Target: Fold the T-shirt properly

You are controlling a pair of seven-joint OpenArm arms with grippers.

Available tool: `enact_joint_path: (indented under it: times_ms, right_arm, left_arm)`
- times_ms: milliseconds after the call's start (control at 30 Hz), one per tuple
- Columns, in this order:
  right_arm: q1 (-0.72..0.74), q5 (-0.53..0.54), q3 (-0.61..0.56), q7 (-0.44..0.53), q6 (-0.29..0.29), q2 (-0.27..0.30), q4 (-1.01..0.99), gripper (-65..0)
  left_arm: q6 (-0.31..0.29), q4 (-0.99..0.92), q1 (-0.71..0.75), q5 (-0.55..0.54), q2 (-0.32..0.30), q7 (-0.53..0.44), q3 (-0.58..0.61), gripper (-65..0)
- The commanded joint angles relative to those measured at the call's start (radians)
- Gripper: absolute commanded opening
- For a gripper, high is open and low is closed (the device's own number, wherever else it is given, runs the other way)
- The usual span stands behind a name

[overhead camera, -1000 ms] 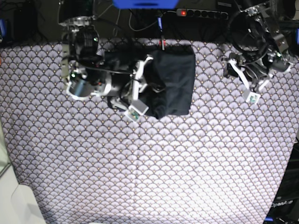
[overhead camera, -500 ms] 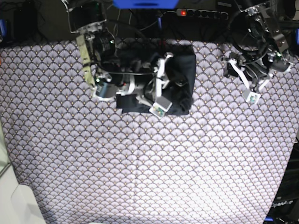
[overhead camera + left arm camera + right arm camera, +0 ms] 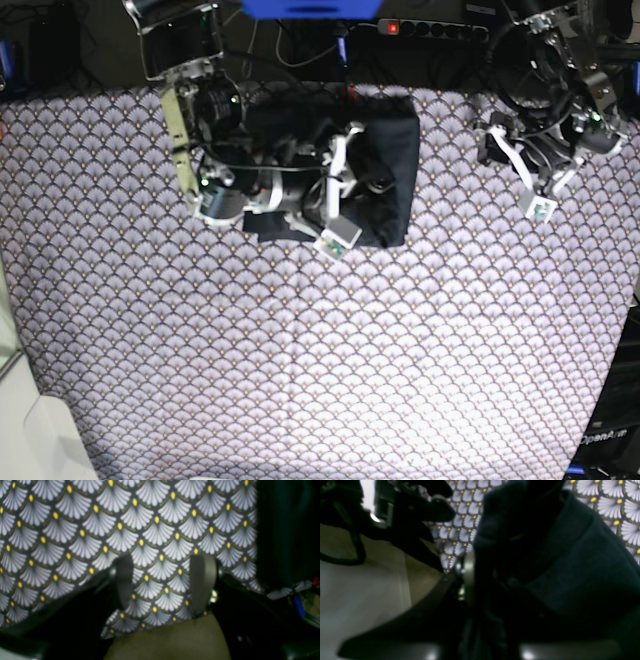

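Note:
The black T-shirt (image 3: 390,150) lies as a folded bundle at the back middle of the scallop-patterned cloth (image 3: 300,350). My right gripper (image 3: 362,168) is high over the bundle's right half. In the right wrist view dark shirt fabric (image 3: 557,562) fills the space in front of the camera and hides the jaws, so whether they hold it does not show. My left gripper (image 3: 497,140) hovers to the right of the shirt, apart from it. In the left wrist view its fingers (image 3: 202,580) stand wide apart, and only patterned cloth shows between them.
A power strip (image 3: 430,30) with a red light and some cables lie behind the table's back edge. A blue object (image 3: 310,8) sits at the top middle. Both arm bases stand at the back corners. Pale floor (image 3: 30,440) shows at the bottom left.
My right arm swept right, bringing the shirt's left part over onto the bundle, then drew back slightly left. The left arm has not moved.

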Motion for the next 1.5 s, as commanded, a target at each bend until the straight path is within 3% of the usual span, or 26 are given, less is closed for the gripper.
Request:
enact_joint_path:
  times_ms: [0,133,367,600,700,800,867,967,1100,1233,1467]
  right_arm:
    - [0.011,0.028,0.002,0.022,0.011,-0.007,0.015,-50.8]
    - [0.014,0.077,-0.004,0.025,0.011,-0.008,0.02,-44.8]
    - [0.047,0.139,-0.002,0.015,0.011,0.001,0.025,-44.6]
    - [0.034,0.139,0.001,0.01,0.011,0.136,0.1,-45.5]
    - [0.005,0.139,0.015,0.013,0.011,0.206,0.186,-52.2]
    - [-0.019,0.139,0.065,0.005,0.011,0.252,0.244,-61.1]
    - [-0.038,0.137,0.102,0.005,0.011,0.286,0.264,-64.9]
    - [-0.072,0.136,0.165,0.015,0.011,0.338,0.264,-65.0]
    - [-0.113,0.136,0.251,0.018,0.011,0.409,0.264,-65.0]
    - [-0.151,0.136,0.341,0.018,0.011,0.45,0.264,-65.0]
    - [-0.196,0.136,0.411,0.018,0.011,0.475,0.264,-65.0]
  left_arm:
    - [-0.002,0.015,-0.004,-0.012,-0.01,-0.012,-0.002,-29.4]
    - [-0.002,-0.014,-0.004,-0.014,-0.01,-0.012,-0.002,-29.4]
    - [-0.002,-0.084,-0.006,-0.014,-0.01,-0.013,-0.001,-29.4]
    - [-0.002,-0.069,-0.004,-0.004,-0.019,-0.004,0.001,-29.5]
    - [-0.002,-0.038,0.017,-0.004,-0.048,-0.004,0.025,-29.9]
    - [-0.002,0.029,0.065,-0.004,-0.077,-0.01,0.033,-37.6]
    - [-0.002,0.083,0.094,-0.003,-0.085,-0.009,0.033,-48.7]
    - [-0.002,0.132,0.131,-0.003,-0.123,-0.01,0.081,-65.0]
    - [-0.002,0.169,0.154,0.029,-0.16,-0.013,0.209,-65.0]
    - [-0.002,0.21,0.145,0.126,-0.114,-0.013,0.338,-65.0]
    - [-0.002,0.212,0.083,0.422,0.046,-0.004,0.516,-65.0]
